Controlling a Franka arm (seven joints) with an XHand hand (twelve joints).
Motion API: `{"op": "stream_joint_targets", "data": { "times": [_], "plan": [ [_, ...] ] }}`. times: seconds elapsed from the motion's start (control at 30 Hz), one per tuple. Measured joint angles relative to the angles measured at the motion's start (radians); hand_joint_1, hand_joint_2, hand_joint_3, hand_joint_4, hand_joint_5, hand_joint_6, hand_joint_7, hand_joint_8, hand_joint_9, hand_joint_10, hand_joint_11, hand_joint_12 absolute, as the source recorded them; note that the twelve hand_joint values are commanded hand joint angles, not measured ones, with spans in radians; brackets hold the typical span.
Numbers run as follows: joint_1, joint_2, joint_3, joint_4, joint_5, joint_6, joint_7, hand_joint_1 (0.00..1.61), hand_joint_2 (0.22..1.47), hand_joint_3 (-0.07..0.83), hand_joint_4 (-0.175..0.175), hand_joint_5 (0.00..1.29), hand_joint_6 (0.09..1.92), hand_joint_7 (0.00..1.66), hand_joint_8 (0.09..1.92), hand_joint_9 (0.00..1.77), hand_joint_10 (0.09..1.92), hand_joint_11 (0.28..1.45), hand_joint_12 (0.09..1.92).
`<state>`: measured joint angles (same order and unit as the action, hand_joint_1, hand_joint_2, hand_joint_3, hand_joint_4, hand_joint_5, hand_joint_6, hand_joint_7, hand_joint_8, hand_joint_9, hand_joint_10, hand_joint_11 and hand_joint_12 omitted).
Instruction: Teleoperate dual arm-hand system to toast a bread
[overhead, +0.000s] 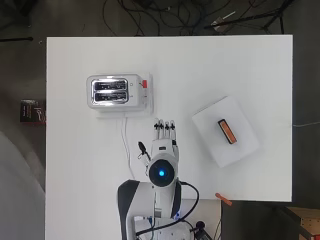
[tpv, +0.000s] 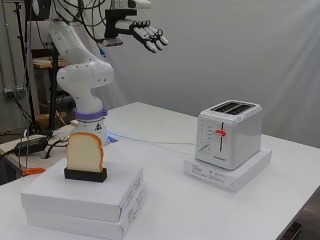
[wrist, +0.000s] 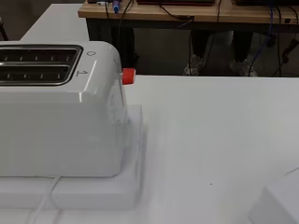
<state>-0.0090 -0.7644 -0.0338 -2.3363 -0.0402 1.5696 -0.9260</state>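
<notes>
Bread slice (tpv: 85, 152): upright in black holder (tpv: 85, 174) on white boxes (tpv: 82, 196), well apart from toaster (tpv: 229, 134). Likely light, soft, crushable; pinch at flat faces near top. Hand (tpv: 148, 35) raised, fingers extended, empty.

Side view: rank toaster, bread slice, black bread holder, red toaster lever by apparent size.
1. toaster, though it sits farther from the camera than the bread
2. bread slice
3. black bread holder
4. red toaster lever
</notes>
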Motion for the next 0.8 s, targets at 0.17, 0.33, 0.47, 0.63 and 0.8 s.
{"op": "stream_joint_targets", "data": {
  "times": [0.17,0.33,0.47,0.63,0.8],
  "plan": [
    [-0.019,0.056,-0.123,0.042,-0.076,-0.006,-0.037,0.18,1.11,-0.008,-0.12,0.33,0.09,0.52,0.09,0.61,0.09,0.48,0.09],
    [-0.026,0.213,-0.197,0.163,-0.076,-0.071,-0.019,0.1,1.04,-0.017,-0.009,0.31,0.09,0.38,0.09,0.51,0.09,0.45,0.09],
    [-0.035,0.345,-0.255,0.25,-0.066,-0.105,0.052,0.12,1.03,-0.013,-0.002,0.29,0.09,0.38,0.09,0.51,0.09,0.46,0.09],
    [-0.046,0.464,-0.345,0.277,-0.033,-0.089,0.073,0.16,1.04,-0.003,-0.001,0.31,0.09,0.4,0.09,0.52,0.09,0.48,0.09],
    [-0.057,0.525,-0.436,0.259,0.022,-0.039,0.055,0.18,1.05,0.003,0.011,0.34,0.09,0.42,0.09,0.56,0.09,0.51,0.09]
  ]
}}
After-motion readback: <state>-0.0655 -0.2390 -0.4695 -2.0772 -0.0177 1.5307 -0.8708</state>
